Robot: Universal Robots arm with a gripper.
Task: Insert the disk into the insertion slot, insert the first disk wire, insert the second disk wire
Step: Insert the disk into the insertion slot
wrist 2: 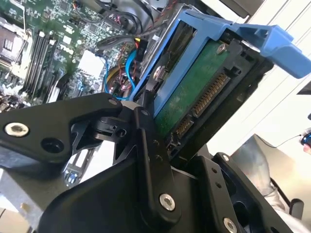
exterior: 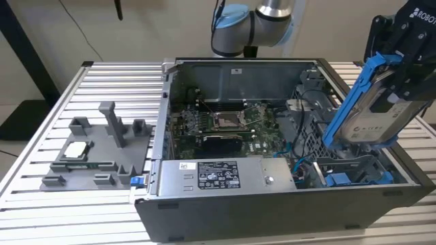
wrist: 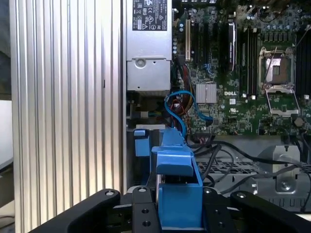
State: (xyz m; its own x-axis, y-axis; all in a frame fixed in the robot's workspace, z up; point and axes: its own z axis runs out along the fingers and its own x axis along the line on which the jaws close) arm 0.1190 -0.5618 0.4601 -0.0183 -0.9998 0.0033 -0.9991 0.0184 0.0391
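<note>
pincer (exterior: 398, 76): clenched on the disk (exterior: 371, 115), one black finger (wrist 2: 148, 141) on each side of its blue frame.
disk: up in the air and tipped on a slant, low end just above the insertion slot (exterior: 354, 171). Not in it yet.
why tipped: most likely so the low end meets the slot's blue rails first and slides down.
why held by the sides: seems to leave the plug end bare for the wires.
wires: blue cables (wrist: 184, 104) loop loose over the green board (wrist: 233, 73), near the slot. None joined to the disk.
exterior view: takes in the whole open computer case (exterior: 272, 214), the slot at its corner, and the disk's white label side.
second wrist view: looks at the other side of the disk (wrist 2: 194, 92), a green board with a bare row of gold plug pins.
first wrist view: peers down past the disk's blue frame (wrist: 177, 194) to the grey power box (wrist: 148, 73) and the cables under it.
</note>
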